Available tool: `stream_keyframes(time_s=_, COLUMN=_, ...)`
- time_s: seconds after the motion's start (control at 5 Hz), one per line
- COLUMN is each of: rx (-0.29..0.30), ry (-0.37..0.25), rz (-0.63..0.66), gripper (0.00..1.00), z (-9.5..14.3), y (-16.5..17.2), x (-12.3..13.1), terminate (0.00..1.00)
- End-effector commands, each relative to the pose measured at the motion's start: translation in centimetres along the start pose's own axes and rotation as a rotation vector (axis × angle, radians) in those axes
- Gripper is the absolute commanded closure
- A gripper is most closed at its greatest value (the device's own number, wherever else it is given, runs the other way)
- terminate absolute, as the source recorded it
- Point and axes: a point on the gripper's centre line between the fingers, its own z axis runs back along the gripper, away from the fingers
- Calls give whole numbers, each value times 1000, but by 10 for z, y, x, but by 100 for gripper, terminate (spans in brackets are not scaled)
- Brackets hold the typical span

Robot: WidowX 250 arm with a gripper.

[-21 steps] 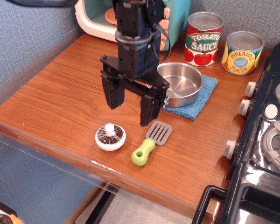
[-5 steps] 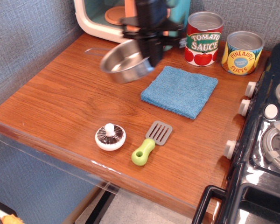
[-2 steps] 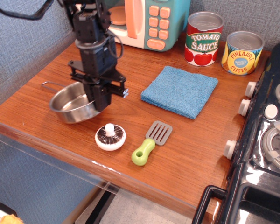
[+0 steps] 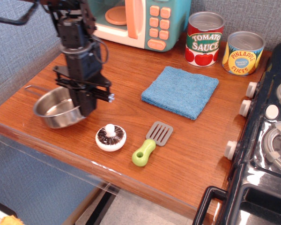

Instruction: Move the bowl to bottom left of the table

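I have the bowl (image 4: 56, 108) at the tabletop's (image 4: 131, 89) front-left corner, the tool (image 4: 86, 107) clamped on its right rim, mushroom (image 4: 111, 137) just beside it. I judge this the placing step: next I settle it flat, release, and lift clear.

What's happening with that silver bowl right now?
Gripper shut on bowl rim. Bowl near table's bottom-left edge, possibly not set down yet. Mushroom toy close by on the right, not touching.
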Motion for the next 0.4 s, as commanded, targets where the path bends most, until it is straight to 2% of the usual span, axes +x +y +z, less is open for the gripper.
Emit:
stream_keyframes(time_s=0.0, rx=13, ry=-33, rz=1, gripper=0, z=16, y=4, x=-2, terminate=0)
stream_keyframes(time_s=0.2, rx=5, ry=-40, rz=-45, gripper=0, z=18, y=-8, x=0, terminate=0)
